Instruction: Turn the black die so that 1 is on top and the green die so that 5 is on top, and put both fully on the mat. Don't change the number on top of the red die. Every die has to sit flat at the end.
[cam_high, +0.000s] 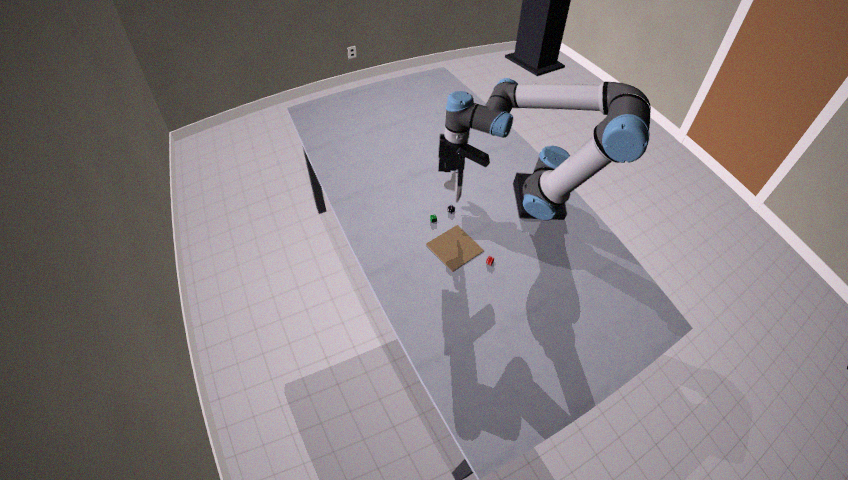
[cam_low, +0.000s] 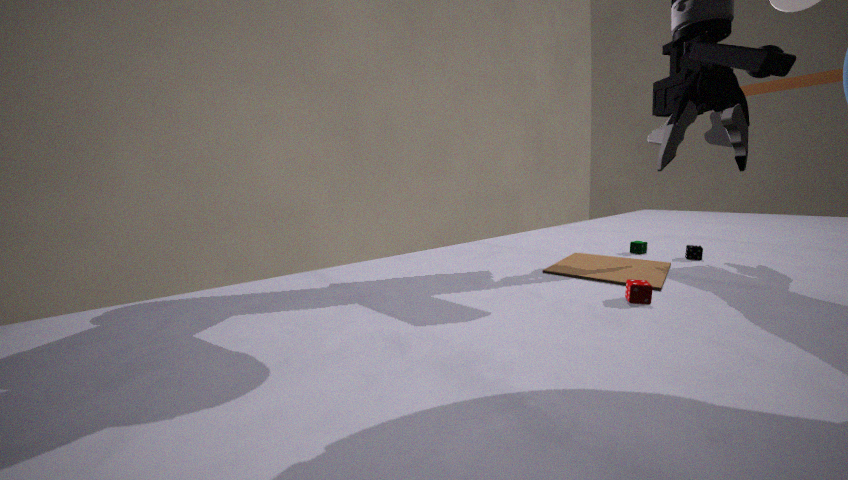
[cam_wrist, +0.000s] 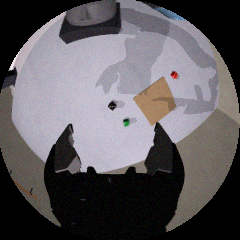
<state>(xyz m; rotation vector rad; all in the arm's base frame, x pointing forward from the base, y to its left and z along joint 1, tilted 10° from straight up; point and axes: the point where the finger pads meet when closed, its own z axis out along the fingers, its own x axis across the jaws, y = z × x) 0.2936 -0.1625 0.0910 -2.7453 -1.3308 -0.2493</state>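
While the claw (cam_high: 458, 199) (cam_low: 702, 168) (cam_wrist: 113, 123) is held wide and high, the black die (cam_high: 451, 209) (cam_low: 693, 252) (cam_wrist: 112, 105) can be seen below, nearer the robot's base (cam_high: 559, 215) (cam_wrist: 66, 38) than the green die (cam_high: 433, 218) (cam_low: 638, 247) (cam_wrist: 126, 122).

The grey-and-white jointed arm with blue caps (cam_high: 559, 98) bends high over the table, its elbow raised near the right side. Its wrist points downward, carrying the black two-jaw gripper with grey fingers (cam_high: 458, 193) (cam_low: 702, 169) well above the surface, the jaws spread wide and holding nothing.
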